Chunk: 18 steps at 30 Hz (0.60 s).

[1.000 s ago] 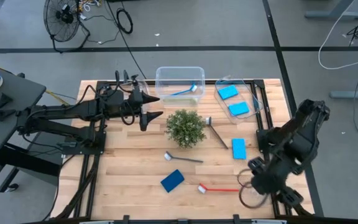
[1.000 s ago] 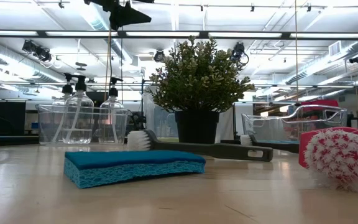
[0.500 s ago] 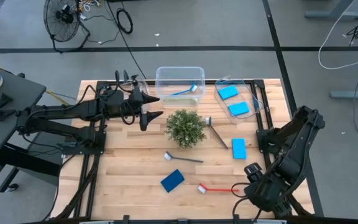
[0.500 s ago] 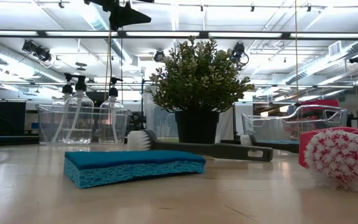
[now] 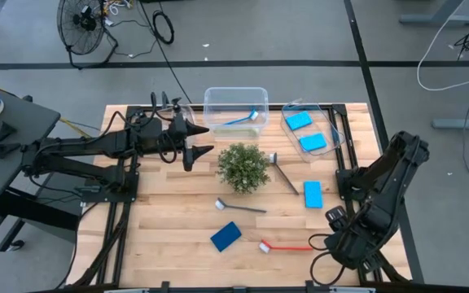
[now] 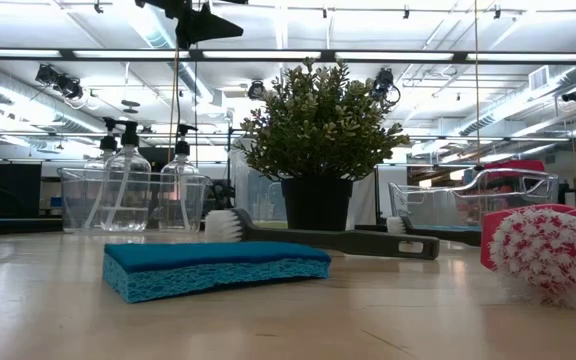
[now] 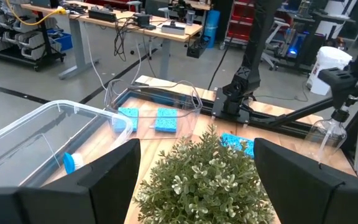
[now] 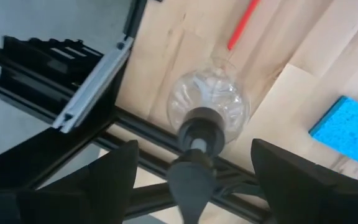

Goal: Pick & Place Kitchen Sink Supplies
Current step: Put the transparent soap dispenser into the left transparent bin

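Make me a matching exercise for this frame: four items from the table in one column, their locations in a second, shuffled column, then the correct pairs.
Items:
1. blue-handled brush
2. red-handled brush
3. dark blue sponge
4. clear pump bottle

Places:
A. standing at the table's edge, directly below the open right gripper
B. inside the clear bin behind the green plant
C. flat on the wood at the near edge, left of the red-handled brush
D. on the wood near the right arm, bristle head toward the dark blue sponge

Pairs: 1-B, 2-D, 3-C, 4-A

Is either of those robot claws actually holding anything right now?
No. The right gripper hangs open above a clear bottle; the left gripper is open to the left of the plant.
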Each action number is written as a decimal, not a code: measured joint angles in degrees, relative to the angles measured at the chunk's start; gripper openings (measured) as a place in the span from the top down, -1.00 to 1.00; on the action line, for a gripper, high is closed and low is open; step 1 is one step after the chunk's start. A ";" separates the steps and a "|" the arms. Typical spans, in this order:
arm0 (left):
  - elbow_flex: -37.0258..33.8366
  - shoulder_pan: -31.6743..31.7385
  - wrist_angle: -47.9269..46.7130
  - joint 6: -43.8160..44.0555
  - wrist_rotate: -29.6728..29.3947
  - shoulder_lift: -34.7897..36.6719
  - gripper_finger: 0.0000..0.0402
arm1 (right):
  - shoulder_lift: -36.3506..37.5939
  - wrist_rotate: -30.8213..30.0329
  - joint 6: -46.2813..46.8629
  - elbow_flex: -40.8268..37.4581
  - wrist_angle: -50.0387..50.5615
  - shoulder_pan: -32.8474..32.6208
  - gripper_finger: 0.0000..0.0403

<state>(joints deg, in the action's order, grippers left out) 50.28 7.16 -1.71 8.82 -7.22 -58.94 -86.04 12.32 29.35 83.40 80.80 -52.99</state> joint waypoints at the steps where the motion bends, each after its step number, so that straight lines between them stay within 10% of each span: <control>1: 0.02 0.00 0.00 0.00 0.00 0.00 -0.56 | 0.37 -0.02 0.03 -1.05 -0.47 0.00 -0.54; 18: 0.04 -0.02 -0.07 1.10 0.02 0.00 -0.56 | 6.40 1.20 1.68 -5.47 -3.75 0.06 0.20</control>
<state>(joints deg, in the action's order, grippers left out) 50.33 7.14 -1.78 9.92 -7.20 -58.94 -79.64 13.52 31.03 77.93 77.05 -52.93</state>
